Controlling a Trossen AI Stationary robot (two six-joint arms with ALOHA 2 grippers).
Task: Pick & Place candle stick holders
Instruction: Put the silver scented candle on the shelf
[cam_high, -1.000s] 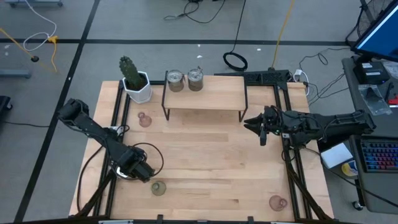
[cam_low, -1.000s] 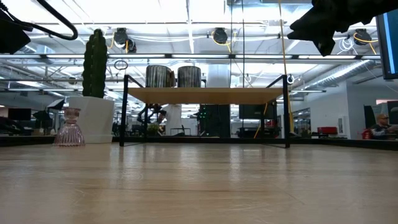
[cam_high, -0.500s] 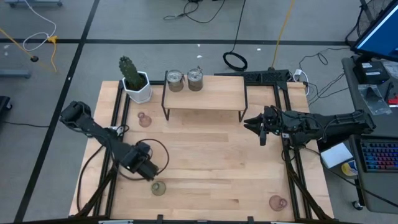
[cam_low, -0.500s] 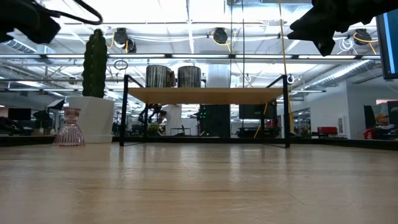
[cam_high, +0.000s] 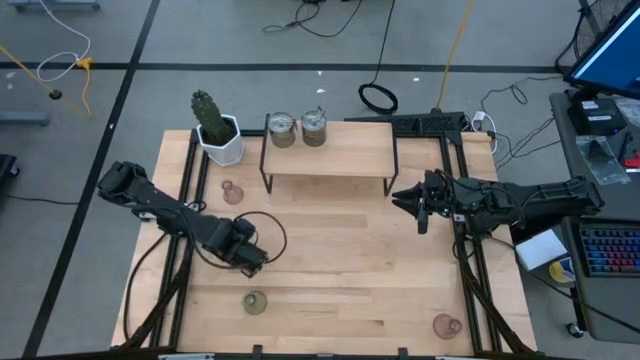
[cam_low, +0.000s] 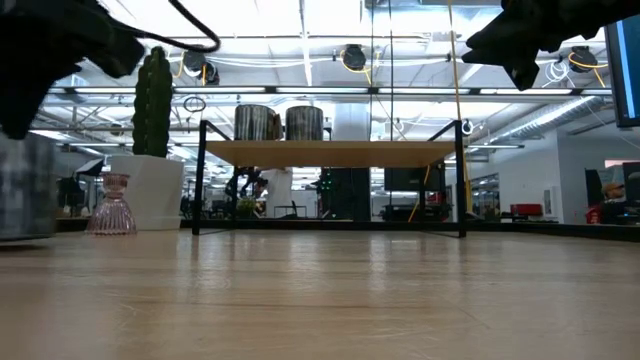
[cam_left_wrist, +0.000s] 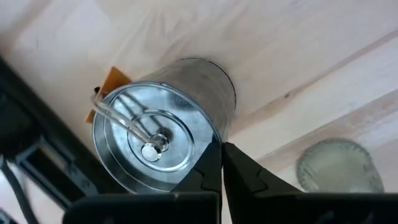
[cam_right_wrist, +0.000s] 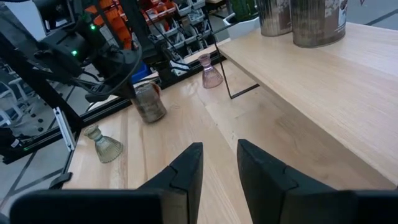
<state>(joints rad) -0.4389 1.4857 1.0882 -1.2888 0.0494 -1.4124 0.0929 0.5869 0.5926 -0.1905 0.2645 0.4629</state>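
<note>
One silvery holder (cam_left_wrist: 163, 135) pinched by its rim in the left gripper (cam_high: 250, 258), above the table (cam_high: 330, 260); right gripper (cam_high: 412, 203) idle, fingers parted.

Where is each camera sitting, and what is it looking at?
High view: above, looking straight down on both arms.
Low view: table height, facing the shelf; arms dark up top.
Left wrist view: on the left arm, its fingers pinching a silvery holder.
Right wrist view: on the right arm, its fingers apart.
Shared: high and right wrist views both show the olive-green holder.
</note>
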